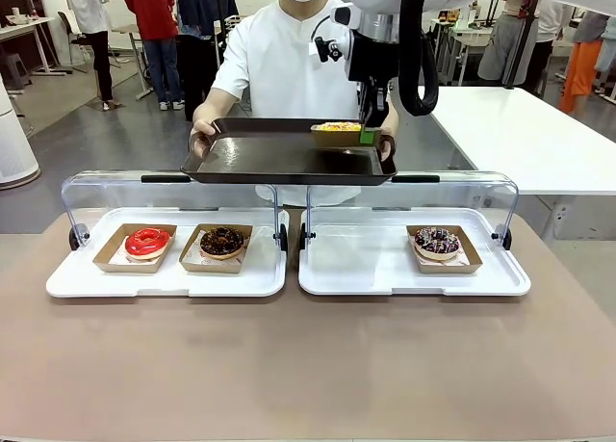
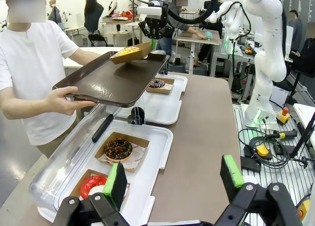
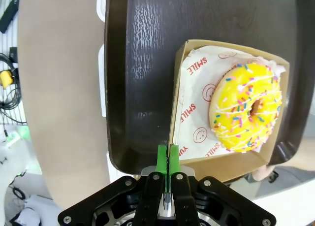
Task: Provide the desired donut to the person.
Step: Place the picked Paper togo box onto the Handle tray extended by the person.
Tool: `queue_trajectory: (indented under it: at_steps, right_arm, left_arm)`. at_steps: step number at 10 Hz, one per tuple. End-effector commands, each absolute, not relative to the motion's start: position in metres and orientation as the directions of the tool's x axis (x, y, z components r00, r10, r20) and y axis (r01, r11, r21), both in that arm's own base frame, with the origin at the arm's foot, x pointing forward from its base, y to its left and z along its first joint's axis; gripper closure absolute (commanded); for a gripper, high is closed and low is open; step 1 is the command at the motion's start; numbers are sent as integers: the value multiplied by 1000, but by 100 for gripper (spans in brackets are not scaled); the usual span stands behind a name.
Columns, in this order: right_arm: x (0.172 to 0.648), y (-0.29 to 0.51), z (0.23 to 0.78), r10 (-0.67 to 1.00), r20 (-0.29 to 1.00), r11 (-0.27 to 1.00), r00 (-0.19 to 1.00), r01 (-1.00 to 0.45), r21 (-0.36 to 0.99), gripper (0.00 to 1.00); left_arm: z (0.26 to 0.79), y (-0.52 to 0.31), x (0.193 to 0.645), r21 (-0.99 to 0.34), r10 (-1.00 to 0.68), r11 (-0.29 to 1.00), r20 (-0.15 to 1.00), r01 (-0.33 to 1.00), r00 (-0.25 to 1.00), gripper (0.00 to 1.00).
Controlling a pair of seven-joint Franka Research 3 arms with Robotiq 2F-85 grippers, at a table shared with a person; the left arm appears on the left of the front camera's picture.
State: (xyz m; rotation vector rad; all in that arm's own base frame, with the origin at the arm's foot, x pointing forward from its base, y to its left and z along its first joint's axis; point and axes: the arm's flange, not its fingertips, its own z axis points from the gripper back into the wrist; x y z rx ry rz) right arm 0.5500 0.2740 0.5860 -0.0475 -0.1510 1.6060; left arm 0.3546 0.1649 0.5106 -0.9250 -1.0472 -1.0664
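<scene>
The person (image 1: 279,66) stands at the far side of the table (image 1: 308,375), at 12 o'clock in the front view, holding a dark tray (image 1: 279,158) level with both hands on its short ends. The right end effector (image 1: 368,134) hangs over the tray's 3 o'clock end, its green pads pressed together on the side wall of a cardboard box (image 3: 229,162). In that box lies the yellow donut (image 3: 246,107) with coloured sprinkles, on printed paper, at about 2 o'clock from the pads in the right wrist view. From the left wrist view the box looks tilted over the tray's far corner; whether its base rests flat there is unclear. The left end effector (image 2: 173,176) hovers above the table's near edge with its fingers wide apart and nothing between them. On the table two white display trays (image 1: 96,283) hold a red donut (image 1: 146,241), a chocolate donut (image 1: 222,241) and, toward 3 o'clock, a dark sprinkled donut (image 1: 437,241).
</scene>
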Motion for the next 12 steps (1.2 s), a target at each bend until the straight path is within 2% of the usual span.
queue_trajectory:
  at_steps: [1, 7, 8, 9, 10, 12]
  right_arm:
    - [561, 270, 582, 994, 90, -46, -56, -992, -118, 98]
    - [575, 266, 568, 997, 76, -16, -21, -998, -68, 98]
    - [576, 265, 568, 997, 76, -2, -8, -997, -73, 57]
    - [577, 265, 568, 997, 74, -4, -9, -997, -73, 39]
    - [576, 265, 568, 997, 72, -1, -6, -998, -69, 0]
    - [575, 266, 567, 998, 63, -7, -11, -998, -66, 0]
  left_arm:
    - [512, 166, 353, -85, -219, 233, 966, 969, 137, 0]
    - [512, 166, 353, -85, -219, 233, 966, 969, 137, 0]
    - [512, 166, 353, -85, -219, 233, 966, 969, 137, 0]
    - [512, 166, 353, -85, -219, 233, 966, 969, 137, 0]
    - [512, 166, 353, -85, -219, 233, 966, 969, 137, 0]
    - [512, 166, 353, -85, -219, 233, 966, 969, 137, 0]
